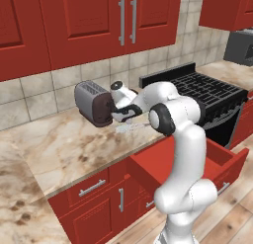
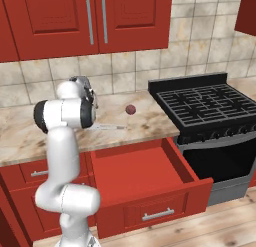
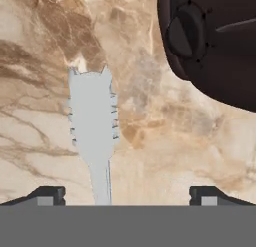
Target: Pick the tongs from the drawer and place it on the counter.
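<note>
Gripper point(image 3: 127, 193) hovering low over the counter point(image 3: 190, 141), jaws standing wide apart, fingertips point(image 3: 47, 195) sitting at 7 and 5 o'clock of the hand view with bare marble between them; not clamping anything. Tongs point(image 3: 95, 126) lying flat on the counter, toothed head pointing toward 12 o'clock in the hand view, thin shaft running down to 6 o'clock between the two tips, nearer the 7 o'clock one, not visibly touching either. Toaster point(image 3: 215, 46) filling the 1 to 2 o'clock corner there, dark end face and round knob showing, near the tongs head but apart. In the left base view, gripper point(image 1: 129, 114) sitting just at 3 o'clock of the toaster point(image 1: 94, 103), tongs point(image 1: 132, 126) lying pale on the counter point(image 1: 64, 144) directly under the hand. Drawer point(image 1: 217, 161) standing pulled out at 5 o'clock of the hand, red floor showing. In the right base view, tongs point(image 2: 107, 126) lying near the counter edge, drawer point(image 2: 145, 176) gaping below at 5 o'clock, small dark red ball point(image 2: 130, 109) resting on the counter at 2 o'clock of the tongs, black stove point(image 2: 205, 103) further out at 3 o'clock.
</note>
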### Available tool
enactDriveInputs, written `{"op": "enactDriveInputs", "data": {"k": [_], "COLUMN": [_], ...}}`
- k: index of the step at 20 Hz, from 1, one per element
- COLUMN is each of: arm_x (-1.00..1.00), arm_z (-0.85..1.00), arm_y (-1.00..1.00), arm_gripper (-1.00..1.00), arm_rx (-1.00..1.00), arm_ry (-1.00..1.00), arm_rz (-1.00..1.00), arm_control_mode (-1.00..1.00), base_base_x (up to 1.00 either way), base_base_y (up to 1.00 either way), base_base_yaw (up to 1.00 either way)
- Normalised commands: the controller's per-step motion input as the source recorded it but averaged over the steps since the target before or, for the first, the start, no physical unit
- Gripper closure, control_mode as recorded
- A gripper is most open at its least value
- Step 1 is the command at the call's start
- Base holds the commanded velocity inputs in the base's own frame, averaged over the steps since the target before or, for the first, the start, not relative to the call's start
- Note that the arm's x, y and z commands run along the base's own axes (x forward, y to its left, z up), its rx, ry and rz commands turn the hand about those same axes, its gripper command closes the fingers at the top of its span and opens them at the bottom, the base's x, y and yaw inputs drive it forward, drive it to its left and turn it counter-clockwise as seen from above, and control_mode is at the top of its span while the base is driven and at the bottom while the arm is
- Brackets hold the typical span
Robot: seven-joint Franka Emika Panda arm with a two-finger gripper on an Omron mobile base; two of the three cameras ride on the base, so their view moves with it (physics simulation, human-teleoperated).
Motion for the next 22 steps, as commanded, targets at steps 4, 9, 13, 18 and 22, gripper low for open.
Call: {"op": "enactDriveInputs", "data": {"k": [4,9,13,18,22], "arm_x": [-0.12,-0.82,-0.89,-0.95,-1.00], "arm_z": [0.74,0.53,0.42,0.34,0.56], "arm_y": [-0.28,-0.61,-0.64,-0.58,-0.67], "arm_gripper": [-1.00,-1.00,-1.00,-1.00,-1.00], "arm_rx": [0.17,0.31,0.42,0.43,0.32], "arm_ry": [-0.20,-0.39,-0.42,-0.41,-0.35], "arm_rz": [0.15,0.04,-0.03,-0.04,0.00], "arm_control_mode": [-1.00,-1.00,-1.00,-1.00,-1.00], "base_base_x": [0.00,0.00,0.00,0.00,0.00], "base_base_y": [0.00,0.00,0.00,0.00,0.00], "base_base_yaw": [0.00,0.00,0.00,0.00,0.00]}}
